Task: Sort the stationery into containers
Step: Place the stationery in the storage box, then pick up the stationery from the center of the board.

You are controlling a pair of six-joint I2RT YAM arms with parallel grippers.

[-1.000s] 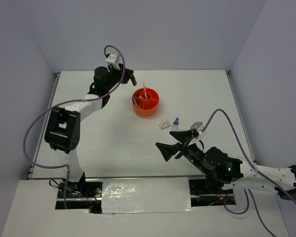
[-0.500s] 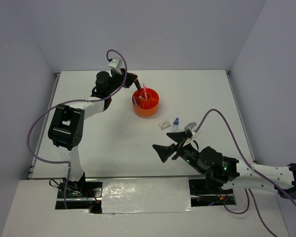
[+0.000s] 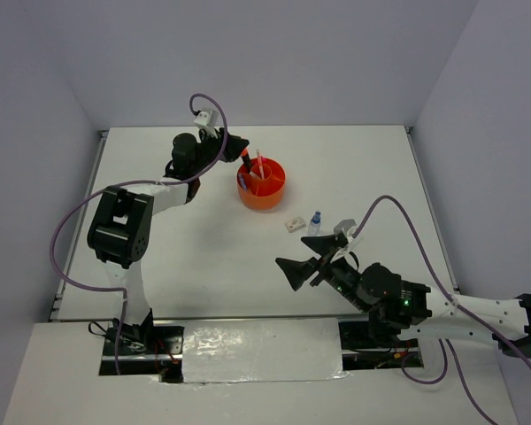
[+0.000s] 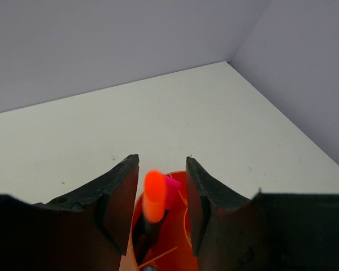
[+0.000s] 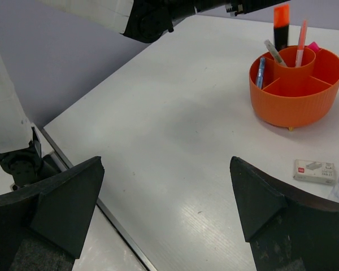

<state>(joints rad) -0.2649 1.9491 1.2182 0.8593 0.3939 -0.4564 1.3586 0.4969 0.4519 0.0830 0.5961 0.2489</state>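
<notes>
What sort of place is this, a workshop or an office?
Probably a robotics test cell: a white table boxed in by bare walls, with left arm and right arm mounted at its edge.

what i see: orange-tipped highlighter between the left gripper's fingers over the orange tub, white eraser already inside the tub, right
Only the eraser is wrong: the right wrist view shows it on the table outside the orange tub. The highlighter does stand between the fingers of the left gripper, over the tub.

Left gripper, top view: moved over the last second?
Yes. The left gripper has moved down a little, toward the orange tub: it was already close to the tub, now it sits at its far-left rim.
</notes>
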